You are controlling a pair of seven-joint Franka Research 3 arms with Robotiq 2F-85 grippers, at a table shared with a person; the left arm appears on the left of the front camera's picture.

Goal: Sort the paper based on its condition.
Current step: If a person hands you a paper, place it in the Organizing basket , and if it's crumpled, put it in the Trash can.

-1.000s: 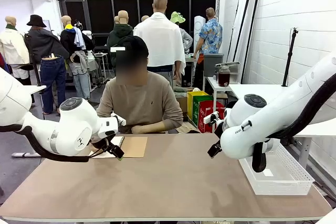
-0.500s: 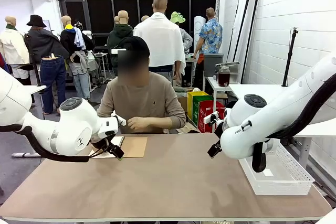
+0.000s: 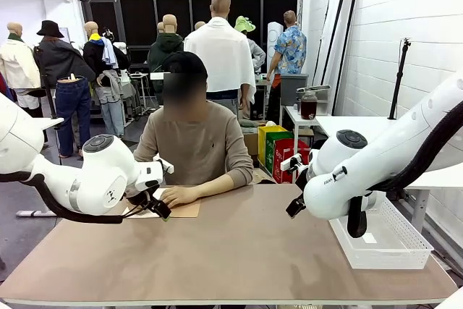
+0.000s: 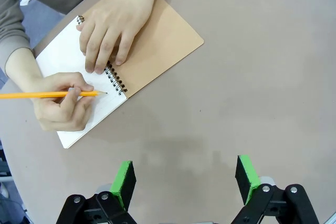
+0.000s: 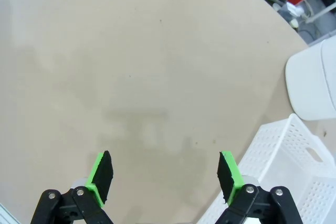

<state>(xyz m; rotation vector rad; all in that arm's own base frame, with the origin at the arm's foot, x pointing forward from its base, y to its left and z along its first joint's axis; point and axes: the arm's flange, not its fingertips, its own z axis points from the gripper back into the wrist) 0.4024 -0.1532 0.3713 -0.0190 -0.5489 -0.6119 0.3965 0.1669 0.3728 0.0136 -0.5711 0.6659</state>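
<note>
The left gripper (image 4: 185,176) is hovering low over the table (image 4: 252,93) with its green-padded jaws standing wide and nothing between them. The right gripper (image 5: 165,169) is hanging just as wide and empty beside the white basket (image 3: 376,264). Just beyond the left gripper, a person is pressing one hand (image 4: 113,30) flat on a spiral notebook (image 4: 157,51) and writing with a pencil (image 4: 47,95) held in the other hand (image 4: 60,106). The paper (image 4: 58,56) to be sorted is, by the look of it, the white page lying open in that notebook under both hands. The sound course is probably for both arms to be waiting, jaws apart and clear of the hands, until a sheet is lying free on the table. Only then should its condition be read and a flat edge be pinched lightly.
</note>
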